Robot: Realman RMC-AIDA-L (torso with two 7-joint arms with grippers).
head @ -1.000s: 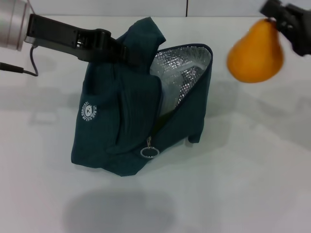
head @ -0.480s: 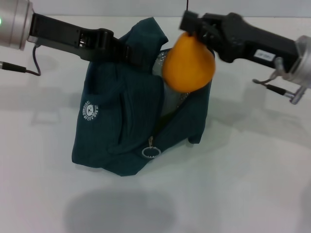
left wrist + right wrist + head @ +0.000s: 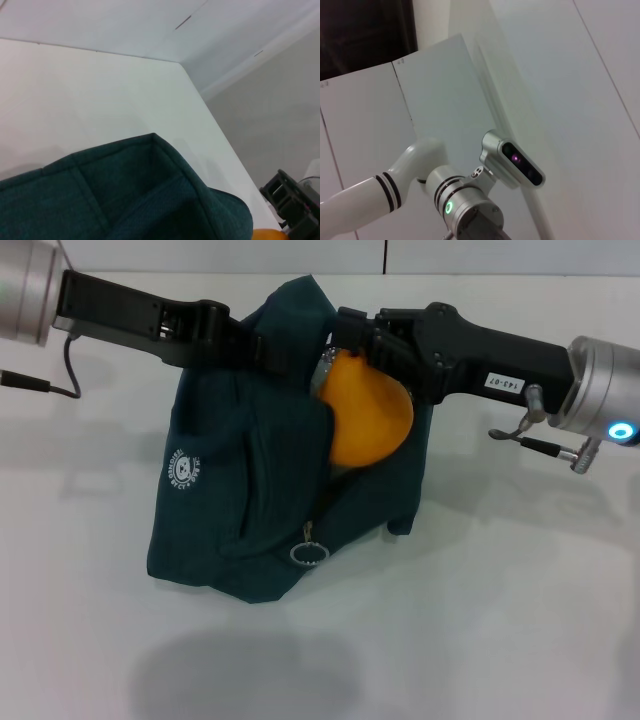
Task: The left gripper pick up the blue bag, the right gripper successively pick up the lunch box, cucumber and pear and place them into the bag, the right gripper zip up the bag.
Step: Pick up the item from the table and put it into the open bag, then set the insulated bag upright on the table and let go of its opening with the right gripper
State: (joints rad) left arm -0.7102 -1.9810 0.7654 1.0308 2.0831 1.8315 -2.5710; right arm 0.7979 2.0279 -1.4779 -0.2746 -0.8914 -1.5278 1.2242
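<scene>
The blue bag (image 3: 250,490) stands on the white table, its top held up by my left gripper (image 3: 275,352), which is shut on the bag's upper fabric. The orange-yellow pear (image 3: 368,422) hangs in the bag's open mouth, partly inside, with my right gripper (image 3: 350,335) shut on its top. The bag's ring zip pull (image 3: 309,553) hangs at the front. In the left wrist view the bag's fabric (image 3: 125,195) fills the lower part and a sliver of the pear (image 3: 270,234) shows by the right gripper's black body (image 3: 295,210). The lunch box and cucumber are hidden.
White table (image 3: 500,620) spreads around the bag. A cable (image 3: 40,383) runs from the left arm at the far left. The right wrist view shows white walls and my left arm with its wrist camera (image 3: 512,162).
My right gripper has carried the pear from the far right, over to the bag and down into its open mouth. The left gripper and the bag stayed put.
</scene>
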